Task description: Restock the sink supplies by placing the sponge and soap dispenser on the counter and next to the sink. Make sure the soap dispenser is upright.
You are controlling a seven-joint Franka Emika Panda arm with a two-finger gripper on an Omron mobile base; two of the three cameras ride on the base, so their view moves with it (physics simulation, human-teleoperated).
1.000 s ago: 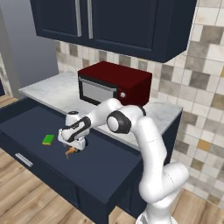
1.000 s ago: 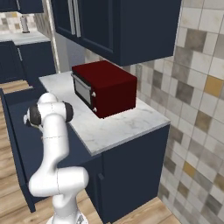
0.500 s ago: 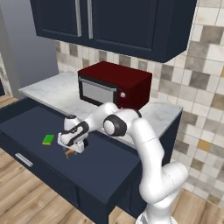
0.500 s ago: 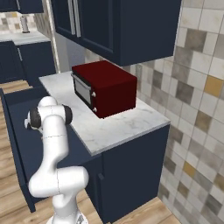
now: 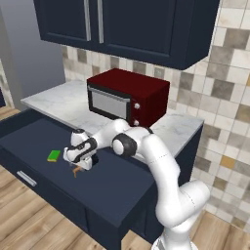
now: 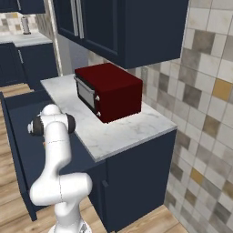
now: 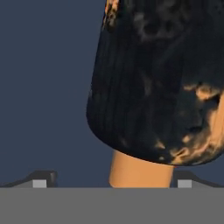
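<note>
The soap dispenser [image 7: 153, 78] lies on its side on the floor of an open navy drawer [image 5: 34, 139]. Up close its black body is large, and its orange pump neck points down between my fingertips [image 7: 41, 179]. My gripper [image 7: 113, 181] is open and straddles that neck without closing on it. From the left base view the gripper [image 5: 82, 165] reaches down into the drawer, with the dispenser's orange nozzle [image 5: 76, 171] poking out under it. The green sponge [image 5: 53, 155] lies flat in the drawer just left of the hand. The white marble counter [image 5: 63, 105] runs behind the drawer. The sink is out of view.
A dark red microwave [image 5: 128, 96] stands on the counter behind the arm, also in the right base view [image 6: 107, 91]. Navy upper cabinets [image 5: 122, 24] hang overhead. The drawer front and its handle [image 5: 27, 178] jut out toward the wooden floor.
The hand has sunk a little lower into the drawer, onto the lying dispenser. The jaws have stayed wide, and the sponge and dispenser have not moved.
</note>
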